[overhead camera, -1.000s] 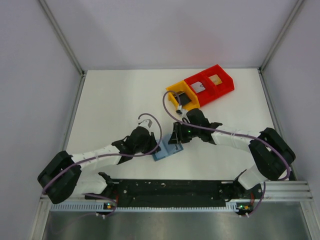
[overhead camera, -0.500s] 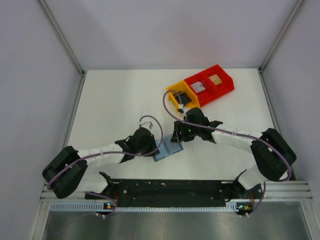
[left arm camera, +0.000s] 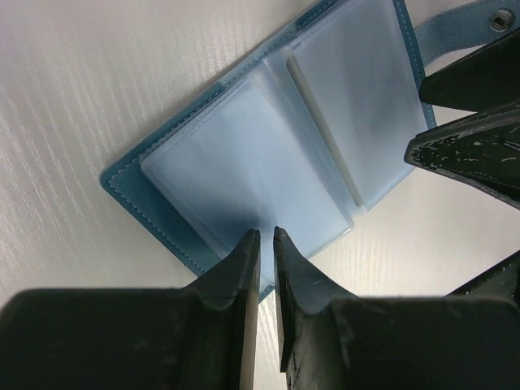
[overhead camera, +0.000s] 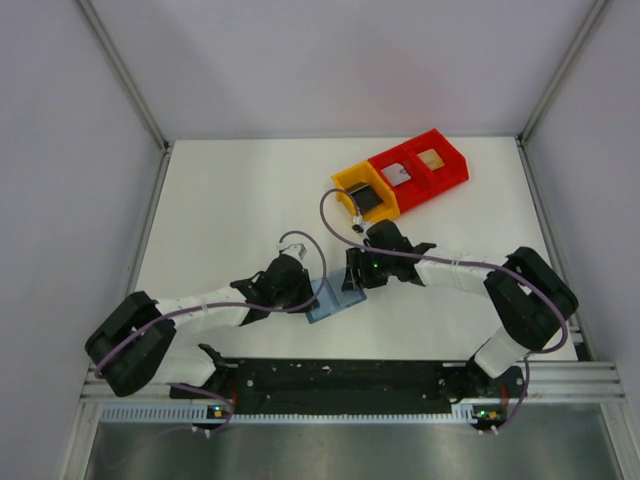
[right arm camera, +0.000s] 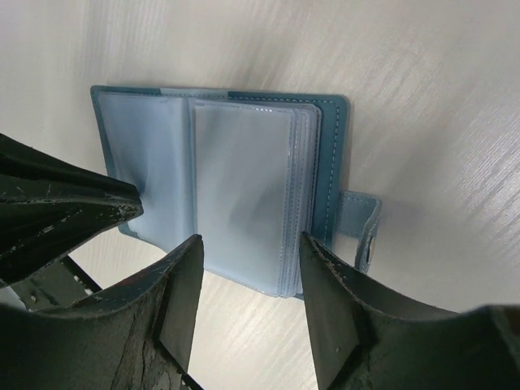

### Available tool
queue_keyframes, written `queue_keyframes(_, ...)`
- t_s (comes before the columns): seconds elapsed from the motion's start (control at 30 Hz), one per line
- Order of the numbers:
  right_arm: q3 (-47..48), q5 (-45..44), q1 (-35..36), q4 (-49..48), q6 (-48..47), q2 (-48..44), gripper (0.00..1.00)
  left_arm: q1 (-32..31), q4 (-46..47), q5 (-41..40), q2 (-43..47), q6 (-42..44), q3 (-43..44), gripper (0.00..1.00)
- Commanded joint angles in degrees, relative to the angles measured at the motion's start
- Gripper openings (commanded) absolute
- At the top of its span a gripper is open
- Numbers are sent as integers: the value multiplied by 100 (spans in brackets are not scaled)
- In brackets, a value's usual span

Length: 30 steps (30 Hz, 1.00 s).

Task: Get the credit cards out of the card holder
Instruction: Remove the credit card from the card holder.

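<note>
The card holder (overhead camera: 333, 300) lies spread open and flat on the white counter (overhead camera: 230, 200), just below the centre of the top view, between the two arms. Its teal cover frames a stack of frosted clear sleeves (left arm camera: 268, 154). They look pale, and I can't make out whether any card sits inside. The tab (right arm camera: 361, 223) with its snap sticks out from one short side.

The left claw (left arm camera: 266, 237) is at the holder's near edge, at the bottom of the left wrist view. Its fingers are pressed almost together with only a slit between them. Whether a sleeve is pinched in that slit I cannot tell. The right claw (right arm camera: 248, 244) hangs over the sleeves with its fingers about half open, one on each side of the stack.

Further up and to the right in the top view stand the bins. The yellow bin (overhead camera: 345, 180) holds a dark card (overhead camera: 368, 200). The red bin (overhead camera: 447, 150), touching it, holds a grey-white card (overhead camera: 398, 175) in one compartment and a tan-yellow card (overhead camera: 432, 158) in the other.
</note>
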<state>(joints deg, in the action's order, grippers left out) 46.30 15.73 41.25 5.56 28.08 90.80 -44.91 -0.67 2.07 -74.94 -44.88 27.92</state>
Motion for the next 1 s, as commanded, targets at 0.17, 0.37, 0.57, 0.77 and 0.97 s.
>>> queue_keyframes(0.17,327,194,128,-196,-100,87,49,-9,-56,40,-144,76,143,16)
queue_keyframes(0.37,362,80,146,-91,-109,-27,48,-18,-48,40,-126,76,126,16)
queue_keyframes(0.57,406,1,172,-20,-153,-63,49,-10,-48,57,-144,85,143,16)
queue_keyframes(0.77,414,-413,225,85,-162,-115,49,-18,-39,57,-135,85,143,16)
queue_keyframes(0.97,415,-246,234,-20,-171,-63,49,-9,-48,66,-170,94,152,16)
